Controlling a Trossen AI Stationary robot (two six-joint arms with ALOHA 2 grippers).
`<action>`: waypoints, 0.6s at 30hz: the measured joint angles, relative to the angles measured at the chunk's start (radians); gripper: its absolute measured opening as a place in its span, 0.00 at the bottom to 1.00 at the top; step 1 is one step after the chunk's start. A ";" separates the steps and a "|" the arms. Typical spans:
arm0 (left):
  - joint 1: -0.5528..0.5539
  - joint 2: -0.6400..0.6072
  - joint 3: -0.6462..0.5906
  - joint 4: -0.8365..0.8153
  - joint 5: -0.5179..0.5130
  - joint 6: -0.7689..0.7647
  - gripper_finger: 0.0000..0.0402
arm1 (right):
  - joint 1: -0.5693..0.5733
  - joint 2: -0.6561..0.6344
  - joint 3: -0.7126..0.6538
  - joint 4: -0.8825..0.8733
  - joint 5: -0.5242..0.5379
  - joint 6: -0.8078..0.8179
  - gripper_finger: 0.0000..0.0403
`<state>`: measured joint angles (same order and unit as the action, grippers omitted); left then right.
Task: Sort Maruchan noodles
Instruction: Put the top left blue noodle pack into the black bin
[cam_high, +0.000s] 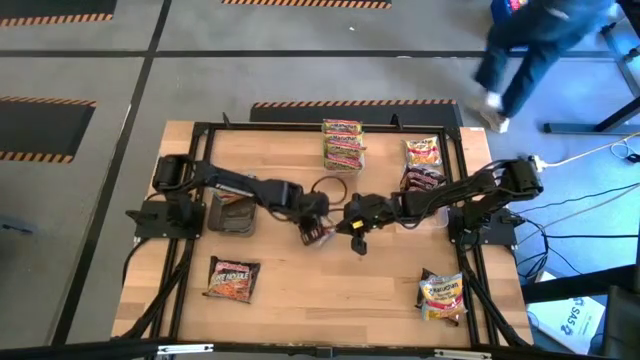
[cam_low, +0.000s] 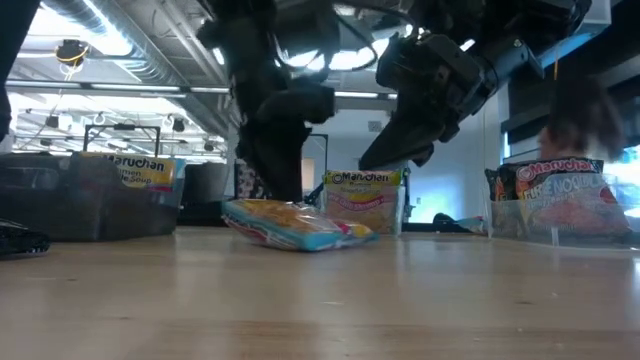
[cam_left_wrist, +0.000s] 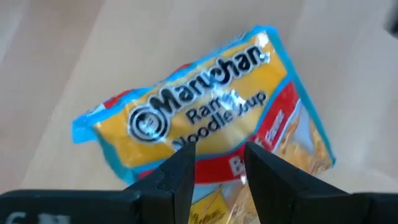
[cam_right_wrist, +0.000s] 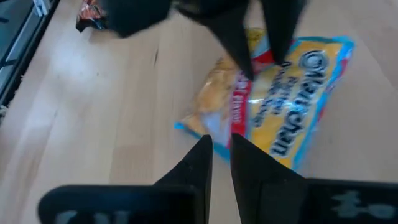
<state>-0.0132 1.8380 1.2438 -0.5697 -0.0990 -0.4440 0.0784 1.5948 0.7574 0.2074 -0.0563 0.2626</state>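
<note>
A yellow Maruchan packet (cam_low: 295, 224) with blue edges and a red band lies flat on the table's middle, also seen in the left wrist view (cam_left_wrist: 205, 118) and the right wrist view (cam_right_wrist: 292, 106). My left gripper (cam_high: 315, 226) stands right over it, pointing down, its fingers astride the red band (cam_left_wrist: 217, 169). My right gripper (cam_high: 358, 238) hovers just to the packet's right, lifted off the table (cam_low: 400, 150), its fingers (cam_right_wrist: 221, 152) drawn together and holding nothing. My left gripper comes at the packet from above, and its fingertips (cam_right_wrist: 245, 68) reach down to the packet's top face by the red band. I cannot tell whether they touch it. The packet lies flat on the table.
A stack of yellow-green packets (cam_high: 343, 143) lies at the far edge. A clear tub (cam_high: 423, 165) at far right holds orange-red and dark packets, and another tub (cam_high: 230, 212) sits at left. A brown packet (cam_high: 233, 278) lies near left, a yellow one (cam_high: 442, 295) near right. A person (cam_high: 530, 50) walks beyond the table.
</note>
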 joint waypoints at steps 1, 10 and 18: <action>-0.016 -0.007 0.000 -0.010 -0.013 -0.004 0.33 | 0.000 -0.007 0.000 -0.008 -0.001 0.005 0.10; -0.183 -0.128 0.011 -0.108 -0.199 -0.049 0.33 | -0.001 -0.061 0.000 -0.016 -0.006 0.070 0.10; -0.257 -0.128 -0.172 0.143 -0.265 -0.051 0.33 | -0.080 -0.052 0.000 -0.017 0.008 0.163 0.38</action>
<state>-0.2702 1.7103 1.0714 -0.4270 -0.3642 -0.4953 -0.0018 1.5425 0.7574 0.1907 -0.0480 0.4255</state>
